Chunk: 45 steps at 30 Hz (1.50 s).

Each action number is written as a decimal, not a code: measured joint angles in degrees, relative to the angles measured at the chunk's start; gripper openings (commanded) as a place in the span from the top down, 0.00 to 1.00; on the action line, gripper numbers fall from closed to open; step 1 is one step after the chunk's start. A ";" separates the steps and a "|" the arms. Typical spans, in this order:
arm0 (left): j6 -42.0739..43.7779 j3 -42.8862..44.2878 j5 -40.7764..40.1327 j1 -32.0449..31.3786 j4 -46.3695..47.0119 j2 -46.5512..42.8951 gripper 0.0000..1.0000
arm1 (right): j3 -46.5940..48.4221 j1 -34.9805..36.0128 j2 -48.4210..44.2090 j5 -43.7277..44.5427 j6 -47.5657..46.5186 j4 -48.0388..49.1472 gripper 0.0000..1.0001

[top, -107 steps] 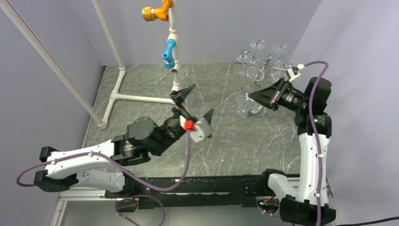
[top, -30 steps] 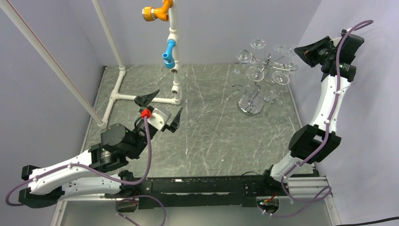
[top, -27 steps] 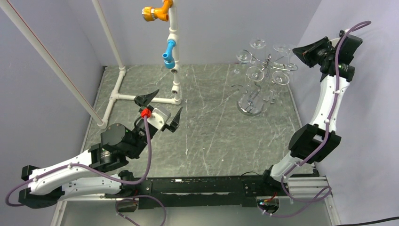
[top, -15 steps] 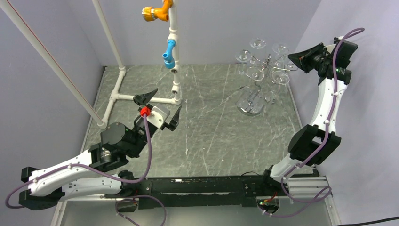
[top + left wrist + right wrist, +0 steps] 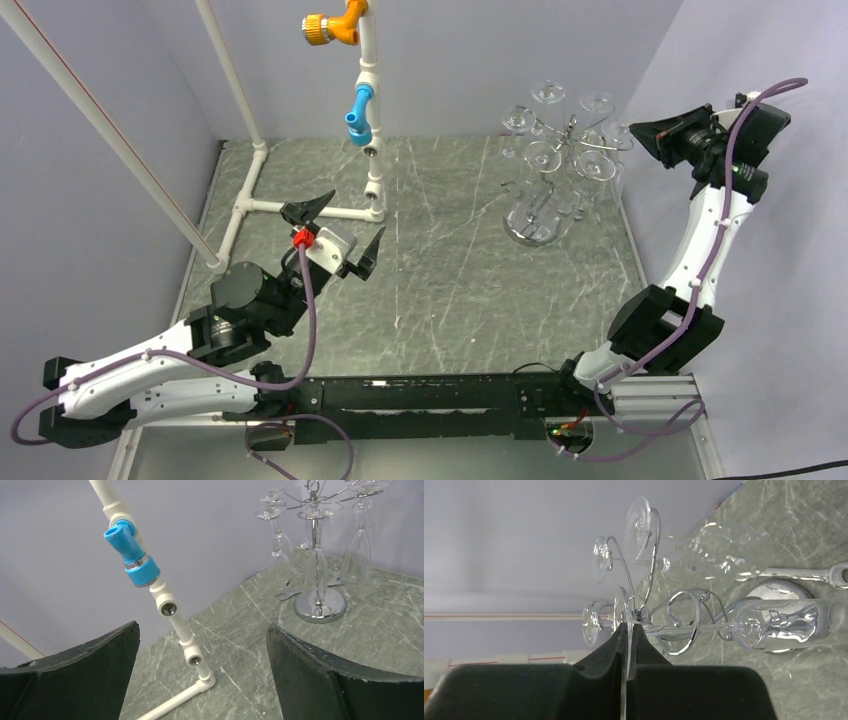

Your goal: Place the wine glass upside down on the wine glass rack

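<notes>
Glasses all but one seem to be hung already: five can be counted upside down on the wine glass rack (image 5: pixel 570 133), which stands by the far right corner of the tabletop (image 5: pixel 450 290), and none is seen lying down, but one is being held. The wine glass (image 5: pixel 597 166) held by the right end effector (image 5: pixel 638 128) is taken to be the one in question (a guess, they all look alike).

That end effector is pinched fully together on the thin foot of a wine glass, raised just right of the rack and apart from it. In its wrist view a glass foot lines up with the seam of the fingers (image 5: pixel 549 690), so it is most likely gripped there. The left end effector (image 5: pixel 359 210) is spread wide and empty, well away toward the tabletop's left side.

So the job looks nearly done and only hanging and releasing the held glass, then a clean pull-away, is left. That last is best done straight out to the right, away from the curled loops, before anything is lowered, so no foot gets clipped off its hook.
</notes>
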 measured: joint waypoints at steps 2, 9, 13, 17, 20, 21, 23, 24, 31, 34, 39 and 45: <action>-0.15 0.00 0.02 0.04 -0.02 -0.11 0.01 | -0.44 -0.61 -0.09 -0.50 0.15 -0.07 1.00; -1.09 -0.02 0.04 0.04 -0.39 -0.79 0.01 | -0.96 -2.10 -0.09 -0.48 1.33 0.37 1.00; -1.38 -0.02 0.04 0.04 -1.09 -1.03 0.01 | -0.94 -2.16 -0.07 -0.26 1.84 0.85 1.00; -1.40 -0.42 0.04 0.07 -1.07 -0.98 0.01 | -0.35 -2.05 0.74 0.15 1.95 0.87 1.00; -1.36 -0.48 0.09 0.09 -1.05 -0.55 0.01 | 0.35 -1.60 2.45 0.85 1.92 0.94 1.00; -1.33 -0.48 0.09 0.09 -1.05 -0.22 0.01 | 0.50 -1.40 3.17 1.14 1.92 1.09 1.00; -1.31 -0.48 0.11 0.09 -1.07 0.13 0.01 | 0.59 -0.74 4.42 1.49 1.92 1.42 1.00; -1.31 -0.48 0.13 0.13 -1.07 0.24 0.01 | 0.68 -0.28 5.03 1.57 1.95 1.38 1.00; -1.40 -0.48 0.11 0.17 -1.11 0.74 0.01 | 2.14 1.33 6.82 1.88 1.53 1.70 0.86; -1.53 -0.48 0.11 0.20 -1.09 0.57 0.01 | 2.29 1.20 6.82 2.21 0.87 1.70 0.79; -1.51 -0.48 0.13 0.20 -1.11 0.50 0.01 | 2.29 1.25 6.78 2.60 -0.61 1.68 0.67; -1.55 -0.48 0.22 0.20 -1.11 0.44 0.01 | 2.84 1.29 6.62 2.91 -2.49 1.46 0.49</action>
